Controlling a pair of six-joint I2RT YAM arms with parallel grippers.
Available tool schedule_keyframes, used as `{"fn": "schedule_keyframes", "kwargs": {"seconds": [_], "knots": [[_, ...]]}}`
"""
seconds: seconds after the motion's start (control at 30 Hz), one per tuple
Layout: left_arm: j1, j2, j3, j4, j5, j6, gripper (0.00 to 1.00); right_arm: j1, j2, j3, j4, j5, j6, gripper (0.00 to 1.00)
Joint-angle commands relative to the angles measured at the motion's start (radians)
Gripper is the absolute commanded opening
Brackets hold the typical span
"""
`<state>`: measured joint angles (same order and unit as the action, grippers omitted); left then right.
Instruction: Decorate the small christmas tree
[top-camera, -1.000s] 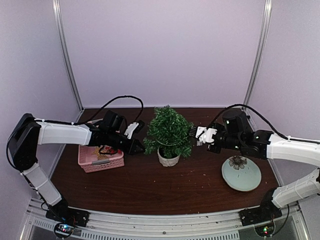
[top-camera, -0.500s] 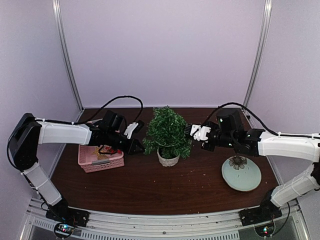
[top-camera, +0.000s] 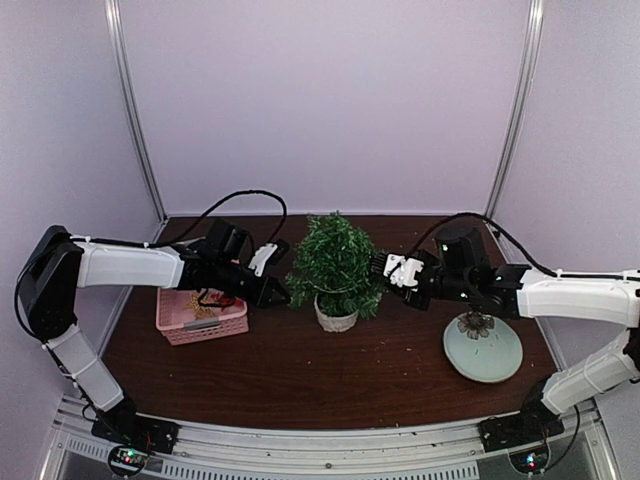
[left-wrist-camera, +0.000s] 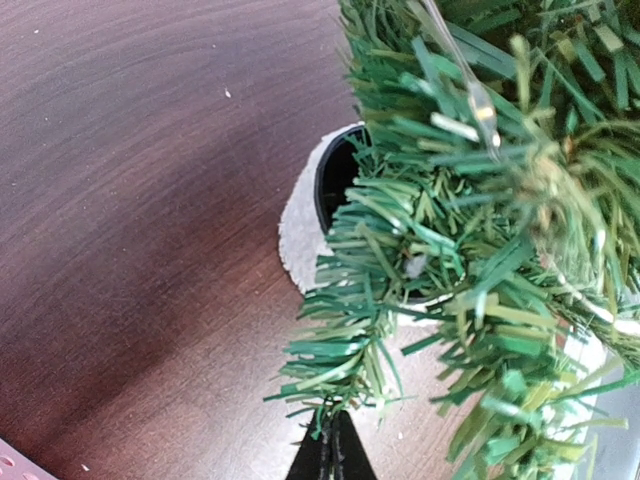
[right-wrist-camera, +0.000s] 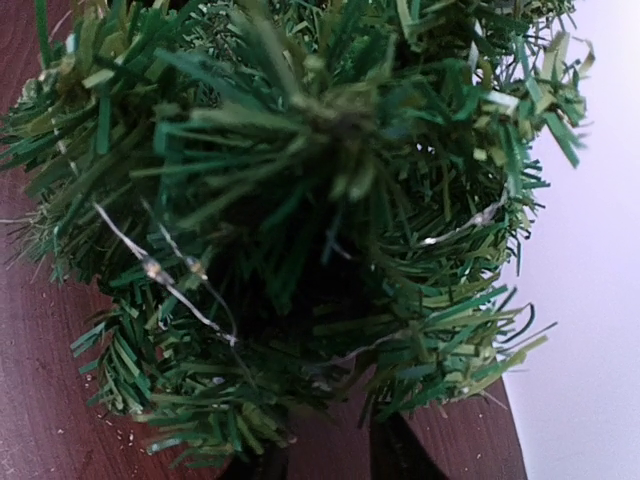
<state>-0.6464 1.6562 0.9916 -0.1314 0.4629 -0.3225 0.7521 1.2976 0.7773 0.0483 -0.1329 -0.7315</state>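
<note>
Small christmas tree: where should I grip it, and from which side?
Take the round white pot low on its wall, coming in level from the near side. The tree has bushy branches overhanging the rim, so from above you'd likely catch only foliage.

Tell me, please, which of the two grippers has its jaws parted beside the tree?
The right gripper: its wrist view shows its jaws standing apart by the small christmas tree, whereas the left gripper has its jaws pressed together.

Tree plastic needles; table glossy dark wood
</note>
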Motion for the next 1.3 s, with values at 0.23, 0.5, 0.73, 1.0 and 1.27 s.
{"fn": "schedule_keyframes", "kwargs": {"seconds": [0.23,0.5,0.73,1.0,1.27], "knots": [[0.01,0.007,0.031,0.043,0.002,0.012,0.0,-0.005,-0.088,-0.044,-0.041,-0.003,0.04,0.56],[0.011,-0.018,0.036,0.044,0.01,0.022,0.31,-0.006,-0.171,-0.044,-0.087,0.011,0.088,0.86],[0.021,-0.072,0.044,-0.006,0.017,0.02,0.59,-0.005,-0.244,-0.054,-0.128,0.028,0.134,1.0],[0.064,-0.264,-0.057,-0.1,-0.007,0.017,0.8,-0.005,-0.329,-0.071,-0.171,0.111,0.19,0.99],[0.275,-0.469,-0.147,-0.254,-0.152,-0.09,0.8,-0.011,-0.346,-0.015,-0.245,0.198,0.329,0.99]]}}
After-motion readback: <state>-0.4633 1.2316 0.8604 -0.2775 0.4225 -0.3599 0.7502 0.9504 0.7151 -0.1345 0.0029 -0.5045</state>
